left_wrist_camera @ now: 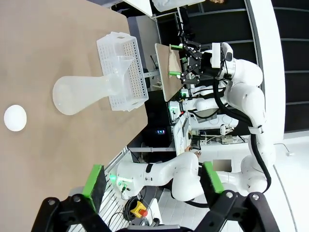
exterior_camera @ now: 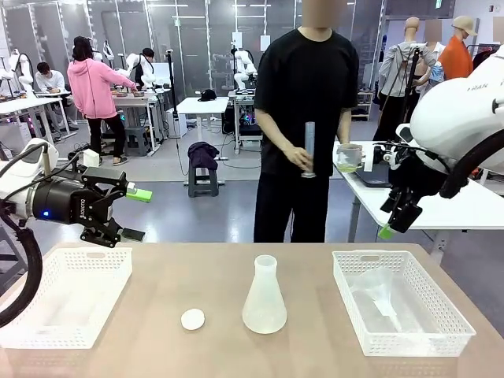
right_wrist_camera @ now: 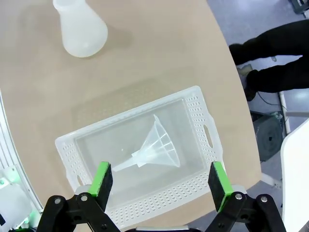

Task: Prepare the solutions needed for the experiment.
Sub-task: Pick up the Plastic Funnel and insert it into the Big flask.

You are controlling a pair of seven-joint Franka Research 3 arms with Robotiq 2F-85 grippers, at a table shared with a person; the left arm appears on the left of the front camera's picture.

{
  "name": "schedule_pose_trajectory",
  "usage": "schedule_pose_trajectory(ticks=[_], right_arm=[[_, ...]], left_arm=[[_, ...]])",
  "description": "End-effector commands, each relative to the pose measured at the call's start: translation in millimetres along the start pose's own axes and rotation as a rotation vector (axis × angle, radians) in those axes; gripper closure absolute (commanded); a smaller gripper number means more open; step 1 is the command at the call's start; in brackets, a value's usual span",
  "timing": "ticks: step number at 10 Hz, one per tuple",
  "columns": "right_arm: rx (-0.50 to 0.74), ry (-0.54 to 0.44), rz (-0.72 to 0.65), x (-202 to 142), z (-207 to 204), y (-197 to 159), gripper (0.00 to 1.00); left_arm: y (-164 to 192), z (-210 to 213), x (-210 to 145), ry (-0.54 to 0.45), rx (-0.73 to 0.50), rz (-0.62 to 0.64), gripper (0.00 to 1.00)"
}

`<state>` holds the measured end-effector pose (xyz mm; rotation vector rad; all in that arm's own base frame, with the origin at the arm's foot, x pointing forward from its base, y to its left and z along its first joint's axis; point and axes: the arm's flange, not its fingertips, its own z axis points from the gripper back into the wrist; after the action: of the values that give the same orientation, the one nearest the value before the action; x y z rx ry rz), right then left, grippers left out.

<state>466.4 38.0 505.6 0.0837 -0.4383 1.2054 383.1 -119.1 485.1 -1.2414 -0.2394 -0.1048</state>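
Observation:
A frosted conical flask stands upright mid-table, and I see no liquid in it. Across the table a person holds a small beaker with pale yellow liquid, the solutions, in one hand. The other hand holds a tall measuring cylinder. My left gripper hangs open above the table's left side, holding nothing. My right gripper is open too, high over the right basket. A clear funnel lies in that basket.
A small white round disc lies left of the flask. A white basket sits at the table's left end. A second white table stands behind on the right, close to my right arm.

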Motion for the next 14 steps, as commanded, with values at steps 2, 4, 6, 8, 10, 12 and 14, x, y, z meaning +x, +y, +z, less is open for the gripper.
schedule_pose_trajectory(ticks=[2, 4, 6, 8, 10, 12, 14], right_arm=[[-0.006, -0.02, -0.006, 1, 3, 3, 0.0], [0.075, 0.082, 0.142, 8, -10, -7, 0.0], [0.12, 0.22, 0.268, 9, -29, -23, 0.0], [0.18, 0.287, 0.33, 7, -54, -32, 0.0], [0.271, 0.304, 0.348, 0, -80, -43, 0.0], [0.322, 0.313, 0.338, -8, -103, -53, 0.0], [0.379, 0.313, 0.329, -13, -126, -59, 0.0]], left_arm=[[-3, -1, -1, -0.006, -0.028, 0.004, 0.0], [-3, -1, -1, -0.006, -0.028, 0.004, 0.0], [-3, -1, -1, -0.006, -0.028, 0.004, 0.0], [-3, -1, -1, -0.006, -0.028, 0.004, 0.0], [-3, -1, -1, -0.006, -0.028, 0.004, 0.0], [-3, -1, -1, -0.006, -0.028, 0.004, 0.0], [-3, -1, -1, -0.006, -0.028, 0.004, 0.0]])
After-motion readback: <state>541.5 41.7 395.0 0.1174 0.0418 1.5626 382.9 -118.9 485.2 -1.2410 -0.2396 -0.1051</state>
